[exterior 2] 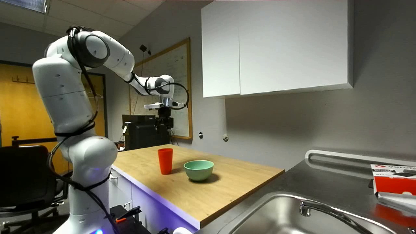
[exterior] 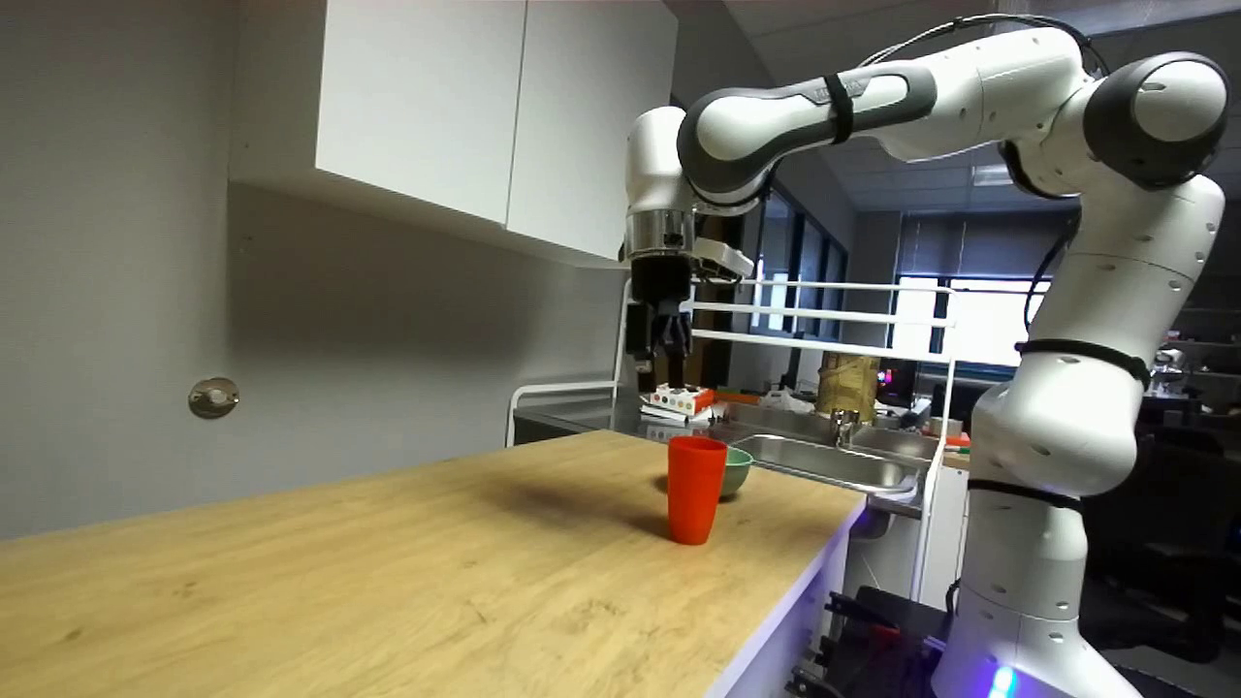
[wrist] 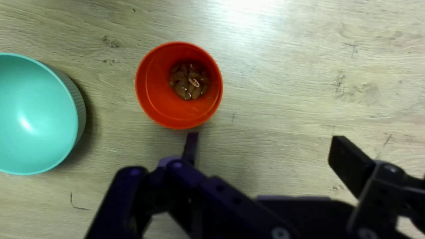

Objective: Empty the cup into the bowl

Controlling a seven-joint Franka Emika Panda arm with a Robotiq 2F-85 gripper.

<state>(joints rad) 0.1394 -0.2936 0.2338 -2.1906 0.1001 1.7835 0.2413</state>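
The orange-red cup stands upright on the wooden table in both exterior views. In the wrist view the cup shows brown nuts at its bottom. The greenish bowl sits beside the cup; in an exterior view it is partly hidden behind the cup. In the wrist view the bowl is empty where it shows and is cut by the left edge. My gripper is open and empty, pointing down. It hangs above the table in both exterior views, apart from the cup.
The wooden table borders a metal sink with a faucet. A red and white box lies on the dark counter. White wall cabinets hang above the table, close to the arm. A white rail frame stands behind.
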